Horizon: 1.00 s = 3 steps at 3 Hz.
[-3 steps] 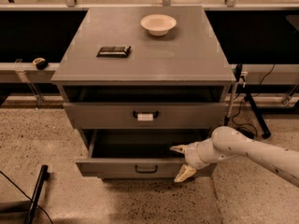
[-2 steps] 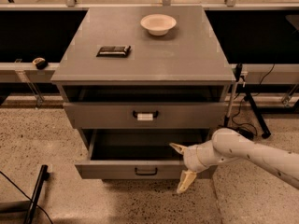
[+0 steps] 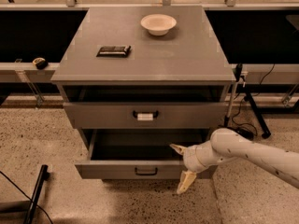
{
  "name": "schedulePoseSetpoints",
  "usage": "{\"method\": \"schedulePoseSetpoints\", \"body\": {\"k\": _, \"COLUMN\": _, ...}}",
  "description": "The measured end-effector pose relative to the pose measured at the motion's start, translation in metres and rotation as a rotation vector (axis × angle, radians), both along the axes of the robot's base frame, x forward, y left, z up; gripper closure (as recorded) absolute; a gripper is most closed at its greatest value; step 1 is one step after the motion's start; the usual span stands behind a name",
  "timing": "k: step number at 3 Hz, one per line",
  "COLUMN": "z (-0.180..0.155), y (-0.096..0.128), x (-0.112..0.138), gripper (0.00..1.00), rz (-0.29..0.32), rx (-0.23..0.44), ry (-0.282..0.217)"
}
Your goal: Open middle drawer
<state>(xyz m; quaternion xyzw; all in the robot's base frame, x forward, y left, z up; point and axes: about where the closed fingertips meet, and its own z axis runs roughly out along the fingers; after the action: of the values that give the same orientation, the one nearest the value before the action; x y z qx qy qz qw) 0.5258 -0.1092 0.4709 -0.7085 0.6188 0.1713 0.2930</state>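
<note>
The middle drawer (image 3: 117, 170) stands pulled out, low and near, under the tagged drawer (image 3: 103, 115). I judge it rigid and heavy-ish, running on slides, best pulled by its black loop handle (image 3: 145, 171). My tool (image 3: 176, 169) is spread wide at the front's right end, clamping nothing.

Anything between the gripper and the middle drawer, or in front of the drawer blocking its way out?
Nothing visible. The gripper sits at the front of the middle drawer, right of its handle, fingers spread above and below. No obstacle shows ahead of the drawer.
</note>
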Motion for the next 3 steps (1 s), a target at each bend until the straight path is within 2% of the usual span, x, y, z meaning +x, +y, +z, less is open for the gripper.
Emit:
{"method": "schedulePoseSetpoints", "body": {"k": 1, "z": -0.011, "y": -0.005, "x": -0.011, "gripper": 0.00, "rz": 0.001, "rx": -0.055, "ry": 0.027}}
{"method": "schedulePoseSetpoints", "body": {"k": 2, "z": -0.025, "y": -0.004, "x": -0.038, "gripper": 0.21, "rz": 0.031, "rx": -0.116, "ry": 0.078}}
{"method": "schedulePoseSetpoints", "body": {"k": 3, "z": -0.035, "y": -0.006, "x": -0.056, "gripper": 0.21, "rz": 0.049, "rx": -0.133, "ry": 0.122}}
